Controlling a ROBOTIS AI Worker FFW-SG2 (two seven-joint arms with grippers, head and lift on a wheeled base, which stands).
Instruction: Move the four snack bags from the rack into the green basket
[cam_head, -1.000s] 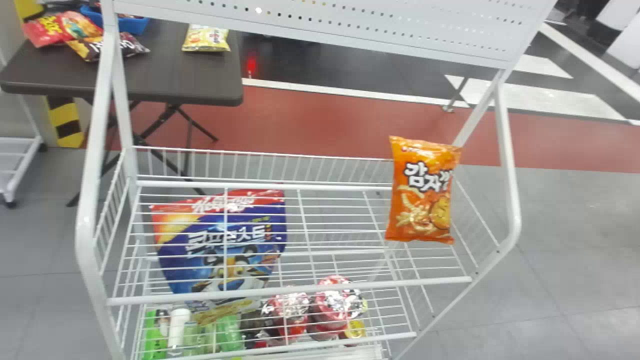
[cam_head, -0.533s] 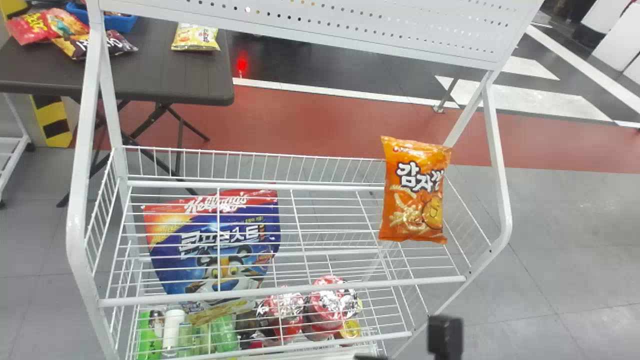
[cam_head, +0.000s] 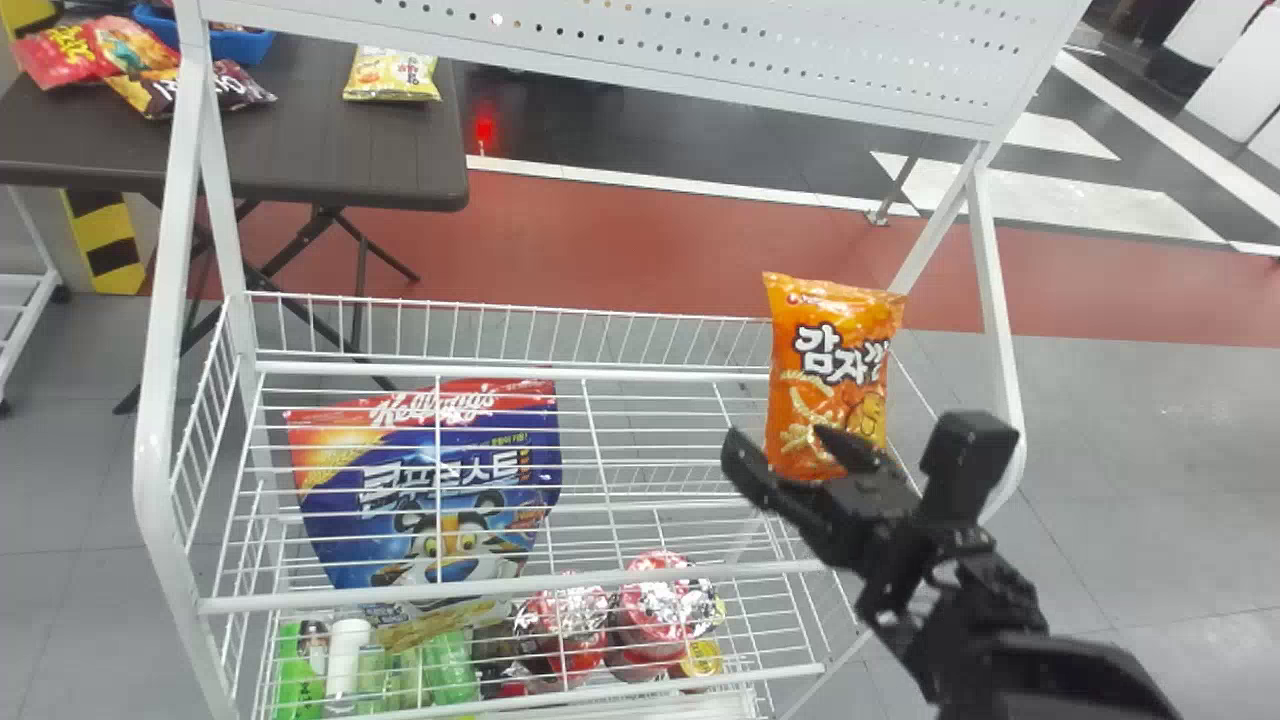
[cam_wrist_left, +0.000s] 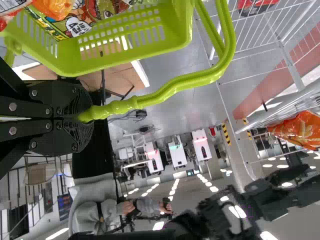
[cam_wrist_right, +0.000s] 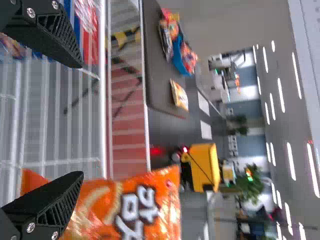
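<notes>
The right hand (cam_head: 783, 442) is wide, near the orange bag (cam_head: 822, 330) by the rack's (cam_head: 152, 440) right edge. The left hand (cam_wrist_left: 84, 116) holds the green basket (cam_wrist_left: 178, 22).

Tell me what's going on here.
A robot is loading snacks from a rack into a green basket. Its left gripper holds the basket by the handle, and other snack bags are already inside. The right gripper is at the orange snack bag at the right end of the rack, jaws apart and not gripping it. That bag looks like the next one to go in.
</notes>
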